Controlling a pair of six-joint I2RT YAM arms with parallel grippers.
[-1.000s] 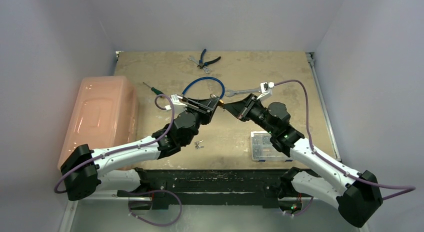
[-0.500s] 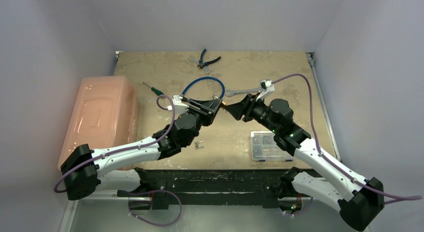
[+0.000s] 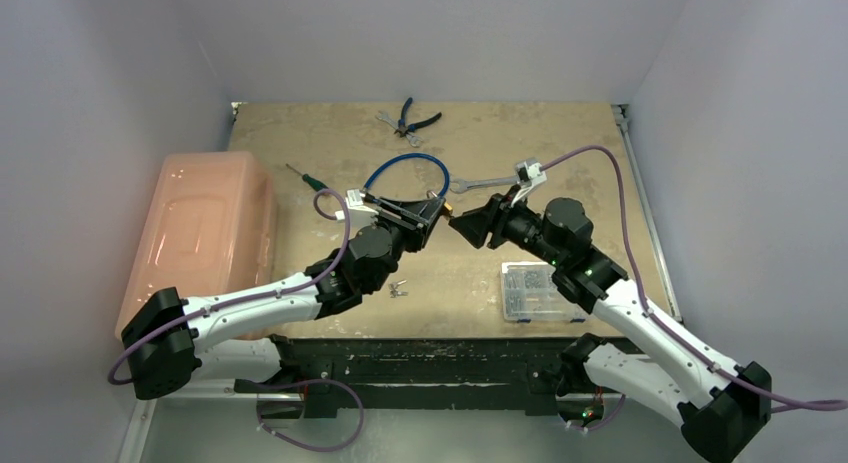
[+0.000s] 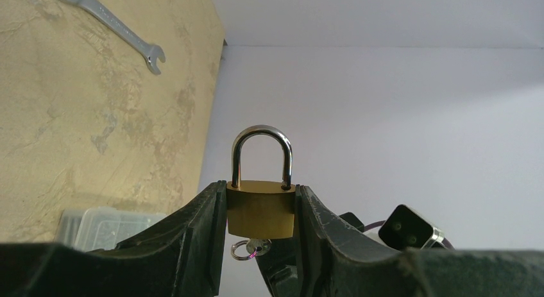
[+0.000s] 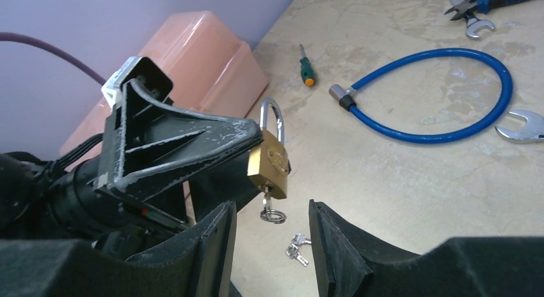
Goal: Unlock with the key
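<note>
Key (image 5: 265, 194) is already seated in the bottom of the padlock (image 5: 269, 161), just left of centre in the right wrist view, with its small ring (image 5: 273, 215) dangling below. The left gripper (image 4: 260, 201) is clamped on the brass body from both sides and holds it up off the table (image 5: 398, 175). The shackle (image 4: 261, 138) stands upright with both legs down in the body, so the lock looks not yet opened.

The step in hand seems to be taking hold of the key to turn it. The right gripper (image 5: 271, 206) is about half open and has nothing in it. Its two fingers stand to either side of the ring at the lower middle of the frame, clear of both key and padlock. The next move calls for lining up on the key's flat head rather than the loose ring, pinching it, then twisting the wrist while the other arm keeps the padlock steady. A small slip would catch only the ring.
</note>
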